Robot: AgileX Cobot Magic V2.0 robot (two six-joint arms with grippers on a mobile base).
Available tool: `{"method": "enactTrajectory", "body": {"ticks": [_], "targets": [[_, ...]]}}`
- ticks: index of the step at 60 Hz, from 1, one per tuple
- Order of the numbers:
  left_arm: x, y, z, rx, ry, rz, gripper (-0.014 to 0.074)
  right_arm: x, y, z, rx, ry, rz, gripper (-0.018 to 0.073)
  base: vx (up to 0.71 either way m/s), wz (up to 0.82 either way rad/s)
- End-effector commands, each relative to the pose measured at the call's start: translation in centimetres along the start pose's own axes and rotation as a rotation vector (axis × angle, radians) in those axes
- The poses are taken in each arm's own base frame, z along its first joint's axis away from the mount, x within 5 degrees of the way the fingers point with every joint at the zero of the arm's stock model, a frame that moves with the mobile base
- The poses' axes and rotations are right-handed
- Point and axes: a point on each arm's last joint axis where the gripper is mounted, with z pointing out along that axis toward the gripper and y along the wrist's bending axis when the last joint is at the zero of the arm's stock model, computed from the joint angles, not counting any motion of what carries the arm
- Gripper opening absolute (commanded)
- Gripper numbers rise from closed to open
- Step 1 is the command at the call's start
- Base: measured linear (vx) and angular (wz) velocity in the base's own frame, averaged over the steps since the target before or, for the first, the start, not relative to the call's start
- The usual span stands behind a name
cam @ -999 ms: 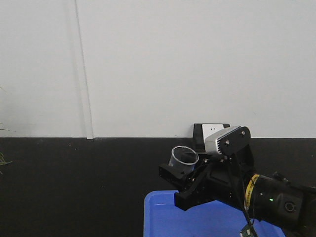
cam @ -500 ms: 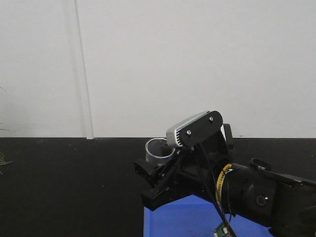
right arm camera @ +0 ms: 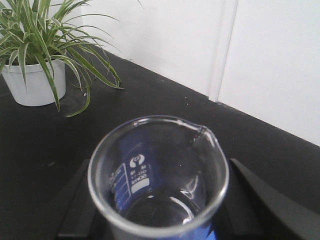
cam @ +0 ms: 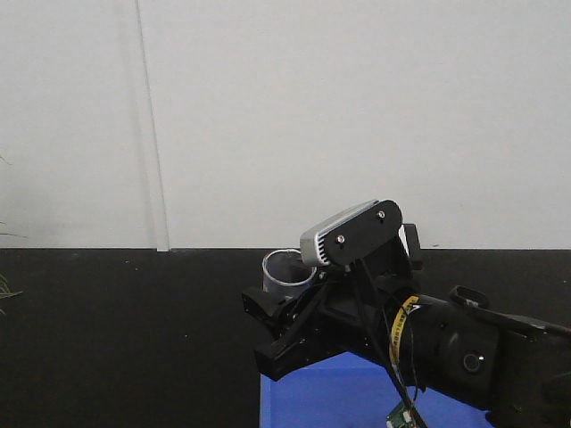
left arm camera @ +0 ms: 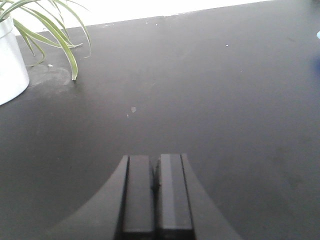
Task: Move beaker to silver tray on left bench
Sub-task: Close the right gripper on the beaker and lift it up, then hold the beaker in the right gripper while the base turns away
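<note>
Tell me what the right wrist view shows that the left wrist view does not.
Only the right wrist view shows the beaker, upright with white printed marks on its glass, held by the right gripper. Only the left wrist view shows the left gripper, shut on nothing. Both show the black worktop and the potted plant.

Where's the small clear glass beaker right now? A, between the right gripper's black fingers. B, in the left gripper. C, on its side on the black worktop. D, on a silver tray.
A: the beaker stands upright in the right gripper, a finger on each side; the left gripper is shut, empty.
</note>
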Motion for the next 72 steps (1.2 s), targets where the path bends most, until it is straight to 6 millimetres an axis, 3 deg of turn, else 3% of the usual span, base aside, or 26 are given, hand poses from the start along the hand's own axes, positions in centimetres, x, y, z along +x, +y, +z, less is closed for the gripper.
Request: {"method": "enactTrajectory", "body": {"ticks": [1,72], "targets": [[-0.13,-0.07,0.16,0.005,-0.068,-0.003,0.0001,-2.53,0.33,-1.21,-0.026,-0.097,0.0,-0.0014,0.0,0.0],[-0.13,-0.07,0.16,0.005,-0.068,-0.003,0.0001,-2.53,0.33,-1.21,-0.027,-0.098,0.0,-0.0014,-0.15,-0.01]]}}
